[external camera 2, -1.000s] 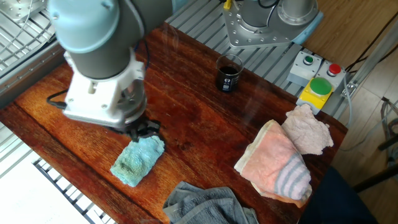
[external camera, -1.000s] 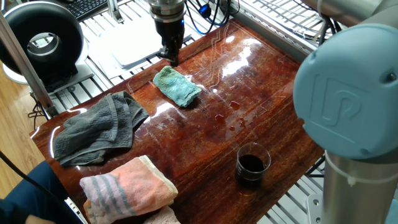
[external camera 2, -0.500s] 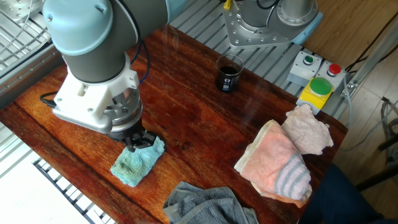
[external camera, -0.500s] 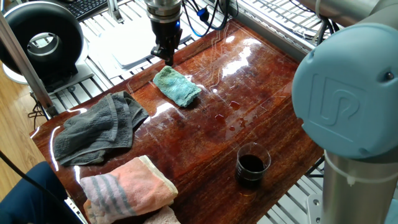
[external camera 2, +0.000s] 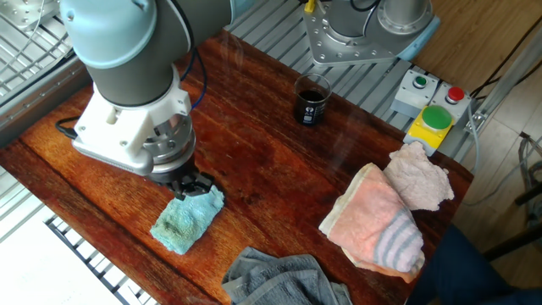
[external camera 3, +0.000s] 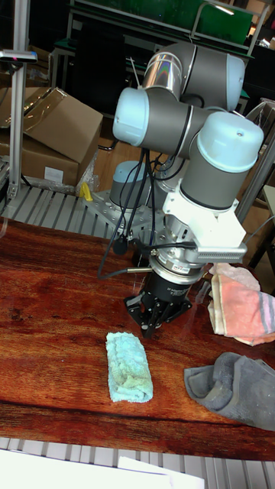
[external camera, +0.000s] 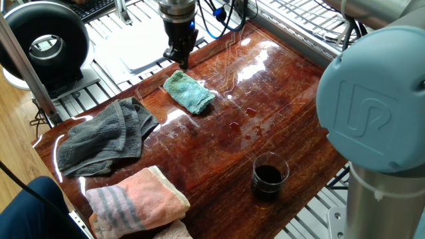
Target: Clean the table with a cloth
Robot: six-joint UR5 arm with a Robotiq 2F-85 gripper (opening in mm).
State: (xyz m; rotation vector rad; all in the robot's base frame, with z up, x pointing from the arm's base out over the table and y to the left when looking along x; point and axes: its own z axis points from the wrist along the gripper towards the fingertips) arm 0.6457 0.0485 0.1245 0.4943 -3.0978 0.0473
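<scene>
Tall fixed view showed the cloth [external camera 3: 128,367] lying folded on the table [external camera 3: 53,306], soft, light and likely to bunch. The gripper [external camera 3: 155,323] hung well above the cloth, fingers drawn close, holding nothing. A pinch at its raised edge looked best. Grey towel [external camera 3: 233,386] lay apart.

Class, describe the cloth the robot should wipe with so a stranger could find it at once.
On the glossy reddish-brown wooden table, look just below the black two-finger gripper. There lies a small folded teal-green terry cloth. It is smaller than the dark grey towel and the pink grey-striped towel.
</scene>
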